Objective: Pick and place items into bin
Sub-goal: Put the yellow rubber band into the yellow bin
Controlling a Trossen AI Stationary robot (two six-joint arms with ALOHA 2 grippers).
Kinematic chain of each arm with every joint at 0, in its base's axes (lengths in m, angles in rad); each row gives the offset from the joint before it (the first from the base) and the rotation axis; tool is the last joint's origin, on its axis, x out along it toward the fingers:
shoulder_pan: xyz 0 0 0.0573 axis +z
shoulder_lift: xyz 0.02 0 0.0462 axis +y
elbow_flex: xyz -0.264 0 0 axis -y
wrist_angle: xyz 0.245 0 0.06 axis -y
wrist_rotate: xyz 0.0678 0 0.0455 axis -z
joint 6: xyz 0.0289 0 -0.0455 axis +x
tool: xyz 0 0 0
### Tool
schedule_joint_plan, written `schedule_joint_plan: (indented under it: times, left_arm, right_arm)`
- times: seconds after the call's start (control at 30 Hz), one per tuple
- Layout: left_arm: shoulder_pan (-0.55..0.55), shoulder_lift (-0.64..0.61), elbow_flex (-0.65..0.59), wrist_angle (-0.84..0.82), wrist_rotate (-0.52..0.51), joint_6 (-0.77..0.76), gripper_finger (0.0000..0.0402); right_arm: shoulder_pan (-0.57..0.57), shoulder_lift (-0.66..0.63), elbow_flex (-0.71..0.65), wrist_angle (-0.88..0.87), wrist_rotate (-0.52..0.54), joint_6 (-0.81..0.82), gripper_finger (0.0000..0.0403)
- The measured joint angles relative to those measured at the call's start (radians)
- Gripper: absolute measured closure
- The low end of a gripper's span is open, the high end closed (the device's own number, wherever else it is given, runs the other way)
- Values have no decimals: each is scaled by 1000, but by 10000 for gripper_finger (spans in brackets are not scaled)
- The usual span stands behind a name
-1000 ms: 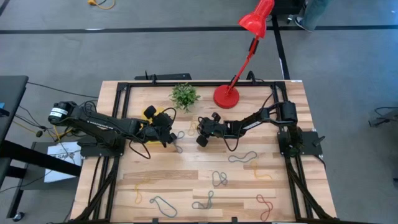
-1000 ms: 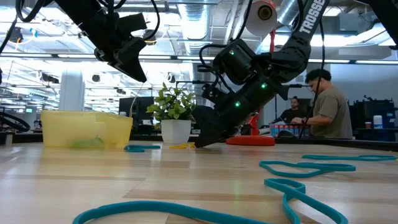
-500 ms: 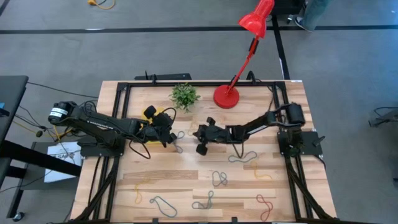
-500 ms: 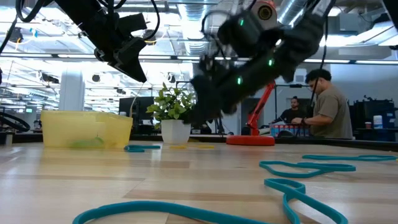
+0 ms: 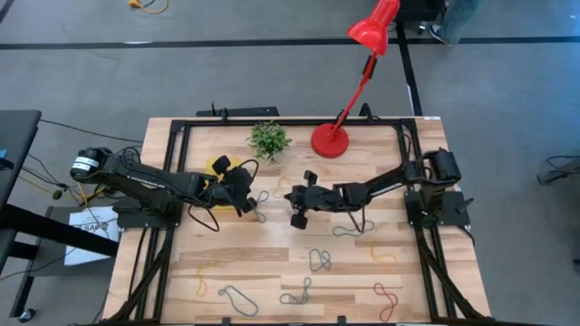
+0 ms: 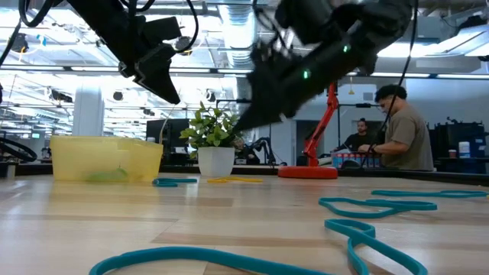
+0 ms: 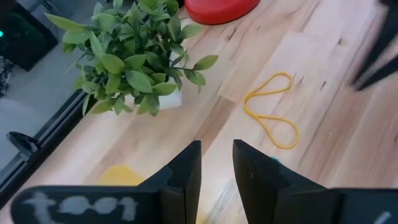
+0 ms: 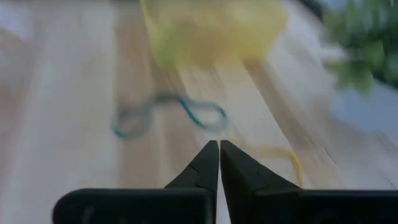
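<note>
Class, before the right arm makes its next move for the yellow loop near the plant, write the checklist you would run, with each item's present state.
1. Right pincer empty: ok; nothing shows between its fingers.
2. Right pincer opened for a grasp: not ok; it is shut.
3. Right pincer clear of the table: ok; raised in the low view.
4. Yellow loop lying free: ok; flat by the potted plant, nothing on it.
5. Way to the bin free: not ok; the left pincer hangs open and empty by its rim.
</note>
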Motion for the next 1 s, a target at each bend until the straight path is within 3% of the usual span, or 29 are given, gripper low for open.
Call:
schedule_joint_plan:
  times: [0.1,0.33,0.63,0.8,1.0]
  left_arm:
    - [0,0,0,6,0,-12,317]
    - [0,0,0,7,2,-22,317]
    - [0,0,0,7,-5,-3,317]
    - [0,0,0,6,-6,11,317]
    - [0,0,0,6,-11,12,317]
  right_arm:
    - [-40,42,-7,-107,-10,64,366]
    - [-112,138,3,-28,-55,108,312]
    - [-159,132,5,114,-52,7,269]
    - [-210,159,26,110,-60,-7,254]
    - [-244,159,39,115,-161,-6,259]
